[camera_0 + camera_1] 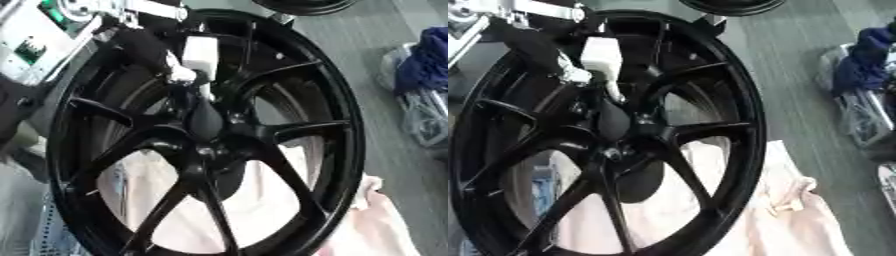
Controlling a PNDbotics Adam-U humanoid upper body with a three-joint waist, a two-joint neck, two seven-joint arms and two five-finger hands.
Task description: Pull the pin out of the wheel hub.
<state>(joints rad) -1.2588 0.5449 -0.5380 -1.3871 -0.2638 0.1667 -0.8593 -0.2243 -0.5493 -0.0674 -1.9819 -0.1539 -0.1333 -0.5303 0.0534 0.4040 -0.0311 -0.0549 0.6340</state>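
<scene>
A large black spoked wheel (337, 150) stands tilted and fills most of both views. Its hub (208, 131) is at the centre where the spokes meet. A pin with a white block-shaped head (200, 52) and a thin pale shaft (206, 92) sticks up out of the hub. My left hand (147, 46), black with a pale fingertip (181, 74), reaches in from the upper left and is curled against the pin's white head. The shaft's lower end is lost in the dark hub. My right hand shows in neither view.
A pink cloth (789, 210) lies under and to the right of the wheel. Blue fabric and a clear bag (424, 75) sit at the right edge on grey floor. Another black rim (732, 6) shows at the top, white-and-green equipment (35, 40) at the upper left.
</scene>
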